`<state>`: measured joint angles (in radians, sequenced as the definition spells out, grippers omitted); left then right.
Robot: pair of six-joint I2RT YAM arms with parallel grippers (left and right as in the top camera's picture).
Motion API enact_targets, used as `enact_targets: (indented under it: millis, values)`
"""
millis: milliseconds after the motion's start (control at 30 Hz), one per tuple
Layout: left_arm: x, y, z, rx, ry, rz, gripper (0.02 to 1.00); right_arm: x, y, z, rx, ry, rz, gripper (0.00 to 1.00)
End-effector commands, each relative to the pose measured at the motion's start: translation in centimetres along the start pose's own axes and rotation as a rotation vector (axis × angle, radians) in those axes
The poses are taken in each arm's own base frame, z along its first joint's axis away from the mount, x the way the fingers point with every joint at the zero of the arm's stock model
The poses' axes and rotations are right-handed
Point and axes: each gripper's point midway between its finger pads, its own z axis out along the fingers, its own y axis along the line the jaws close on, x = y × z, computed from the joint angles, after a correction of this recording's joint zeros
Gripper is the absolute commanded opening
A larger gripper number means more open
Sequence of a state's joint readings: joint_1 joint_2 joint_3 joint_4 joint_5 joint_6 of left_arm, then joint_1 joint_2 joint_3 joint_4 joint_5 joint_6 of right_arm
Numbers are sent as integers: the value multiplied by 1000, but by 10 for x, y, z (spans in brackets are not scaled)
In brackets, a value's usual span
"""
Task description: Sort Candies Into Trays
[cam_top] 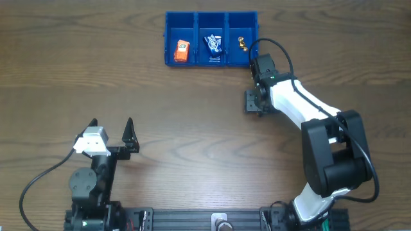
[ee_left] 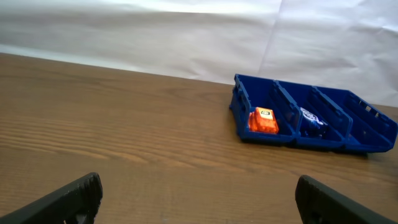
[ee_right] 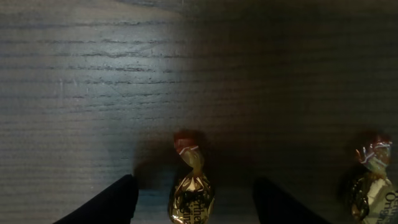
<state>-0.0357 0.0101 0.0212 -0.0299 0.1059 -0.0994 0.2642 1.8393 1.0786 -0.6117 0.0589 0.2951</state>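
A blue three-compartment tray [cam_top: 212, 14] sits at the table's far middle. Its left bin holds an orange candy [cam_top: 182, 51], the middle bin a blue candy [cam_top: 214, 43], the right bin a gold candy [cam_top: 241, 43]. My right gripper [cam_top: 253, 101] is lowered to the table just in front of the tray's right end. It is open, with a gold-wrapped candy [ee_right: 191, 190] with a red twist lying between its fingers [ee_right: 109, 200]. A second gold candy [ee_right: 368, 180] lies beside it. My left gripper [cam_top: 112, 125] stands open near its base, holding nothing.
From the left wrist, the tray [ee_left: 314, 93] is seen far ahead with the orange candy [ee_left: 263, 120] and the blue candy [ee_left: 313, 121] in it. Bare wooden tabletop [cam_top: 128, 83] stretches between the left gripper and the tray.
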Motion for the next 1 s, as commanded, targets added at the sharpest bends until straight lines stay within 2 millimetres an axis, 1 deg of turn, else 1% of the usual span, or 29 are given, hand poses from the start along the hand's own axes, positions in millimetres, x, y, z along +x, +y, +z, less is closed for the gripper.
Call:
enact_targets:
  millis: [33, 167, 300, 700, 1000]
  values:
    - [16, -1, 1, 14, 52, 12, 998, 5, -1, 6, 14, 17, -13, 584]
    - [16, -1, 1, 14, 51, 12, 998, 4, -1, 7, 13, 16, -13, 544]
    - [16, -1, 1, 14, 51, 12, 996, 4, -1, 7, 13, 16, -13, 478]
    - [16, -1, 1, 14, 52, 12, 998, 4, -1, 7, 13, 16, -13, 371]
    - [16, -1, 1, 14, 52, 12, 998, 5, 1, 7, 8, 18, -11, 264]
